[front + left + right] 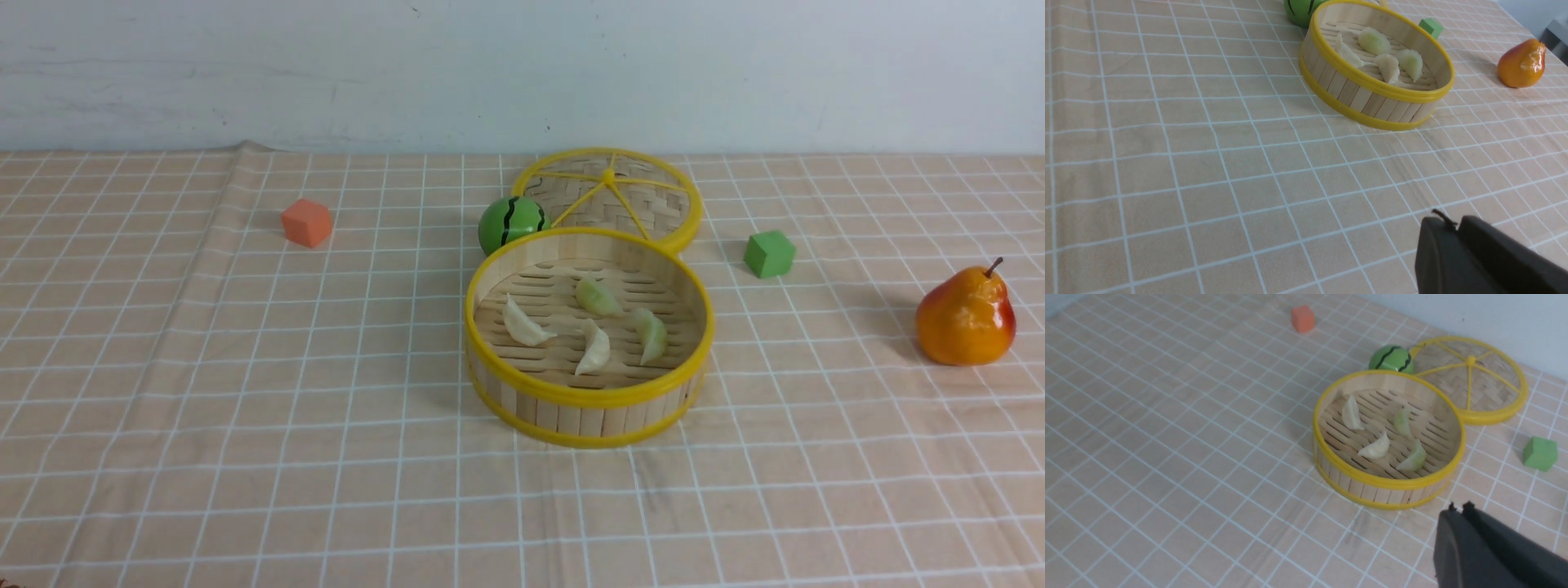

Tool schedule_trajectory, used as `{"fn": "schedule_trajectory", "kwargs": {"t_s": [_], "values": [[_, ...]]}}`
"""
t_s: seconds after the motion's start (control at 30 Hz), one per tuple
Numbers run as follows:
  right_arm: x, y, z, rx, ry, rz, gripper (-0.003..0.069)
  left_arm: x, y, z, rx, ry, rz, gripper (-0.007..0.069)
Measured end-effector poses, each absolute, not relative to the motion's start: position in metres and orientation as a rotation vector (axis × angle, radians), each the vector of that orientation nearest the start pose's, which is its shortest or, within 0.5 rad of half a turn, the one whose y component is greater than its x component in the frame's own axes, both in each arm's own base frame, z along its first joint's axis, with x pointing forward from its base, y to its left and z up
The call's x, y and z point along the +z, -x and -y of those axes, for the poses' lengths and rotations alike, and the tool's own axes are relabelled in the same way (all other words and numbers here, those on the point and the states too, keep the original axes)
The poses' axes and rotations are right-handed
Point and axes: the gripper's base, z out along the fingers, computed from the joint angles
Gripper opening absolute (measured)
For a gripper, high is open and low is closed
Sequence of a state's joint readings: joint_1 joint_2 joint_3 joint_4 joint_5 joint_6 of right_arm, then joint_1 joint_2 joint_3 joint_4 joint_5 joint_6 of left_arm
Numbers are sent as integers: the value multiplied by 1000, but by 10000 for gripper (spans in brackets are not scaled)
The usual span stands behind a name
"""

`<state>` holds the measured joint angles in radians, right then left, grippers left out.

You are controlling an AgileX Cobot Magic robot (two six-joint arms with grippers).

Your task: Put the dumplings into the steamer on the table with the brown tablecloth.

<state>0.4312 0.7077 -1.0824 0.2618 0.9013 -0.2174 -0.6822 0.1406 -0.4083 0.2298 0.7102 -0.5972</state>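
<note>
The steamer (588,398) stands mid-table on the brown tablecloth (245,408). Inside it lie the dumplings: two creamy white ones (522,324) (595,349) and two pale green ones (598,297) (652,334). The steamer also shows in the left wrist view (1372,102) and the right wrist view (1384,486). Neither gripper shows in the front view. My left gripper (1455,224) is shut and empty, above bare cloth well short of the steamer. My right gripper (1458,508) is shut and empty, above the cloth just near of the steamer's rim.
The flat woven lid (645,208) lies behind the steamer, with a green striped ball (513,222) beside it. An orange cube (308,222) sits far left, a green cube (769,253) to the right, and an orange pear (966,317) at the far right.
</note>
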Motion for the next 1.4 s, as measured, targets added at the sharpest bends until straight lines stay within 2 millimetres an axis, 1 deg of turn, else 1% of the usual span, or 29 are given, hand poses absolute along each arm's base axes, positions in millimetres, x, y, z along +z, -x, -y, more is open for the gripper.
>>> {"fn": "schedule_trajectory", "kwargs": {"t_s": [0.07,0.1,0.13,0.23,0.43,0.6,0.7,0.73,0.8,0.9,0.93,0.97,1.07,1.1,1.13,1.23,1.27,1.3,1.33,1.4], "values": [[423,-77,-58,476,600,-1899,-10,278,-38,13,-598,-152,-1949,55],[423,-77,-58,478,600,-1899,-10,278,-38,13,-598,-152,-1949,55],[417,-70,-55,496,597,-1895,-7,278,-38,13,-598,-152,-1949,56],[407,-58,-51,511,599,-1895,-4,278,-38,13,-598,-152,-1949,56],[407,-45,-44,502,594,-1848,-2,278,-38,13,-597,-152,-1950,61],[406,-45,-41,457,596,-1844,-8,278,-38,13,-597,-152,-1950,68],[392,-54,-41,404,578,-1859,-21,278,-38,13,-597,-152,-1950,72],[391,-55,-41,403,571,-1854,-21,278,-38,13,-597,-152,-1950,72],[364,-66,-41,391,484,-1854,-21,278,-38,13,-596,-152,-1950,74],[331,-71,-36,386,347,-1796,-21,278,-38,13,-596,-152,-1950,78],[321,-71,-33,385,299,-1777,-21,278,-38,13,-596,-152,-1950,79],[305,-70,-30,372,244,-1750,-21,278,-38,13,-596,-152,-1950,81],[269,-66,-20,337,108,-1716,-21,278,-38,13,-596,-152,-1950,84],[267,-66,-19,328,90,-1708,-21,278,-38,13,-596,-152,-1950,85],[249,-64,-14,297,35,-1705,-21,278,-38,13,-596,-152,-1951,86],[216,-60,-5,186,-77,-1708,-21,278,-38,13,-596,-152,-1951,90],[206,-59,-2,146,-100,-1712,-21,278,-38,13,-596,-152,-1952,90],[203,-58,-1,139,-114,-1713,-21,278,-38,13,-596,-152,-1951,90],[192,-57,1,109,-146,-1720,-21,278,-38,13,-596,-152,-1951,90],[184,-56,3,89,-188,-1731,-21,278,-38,13,-596,-152,-1951,90]]}}
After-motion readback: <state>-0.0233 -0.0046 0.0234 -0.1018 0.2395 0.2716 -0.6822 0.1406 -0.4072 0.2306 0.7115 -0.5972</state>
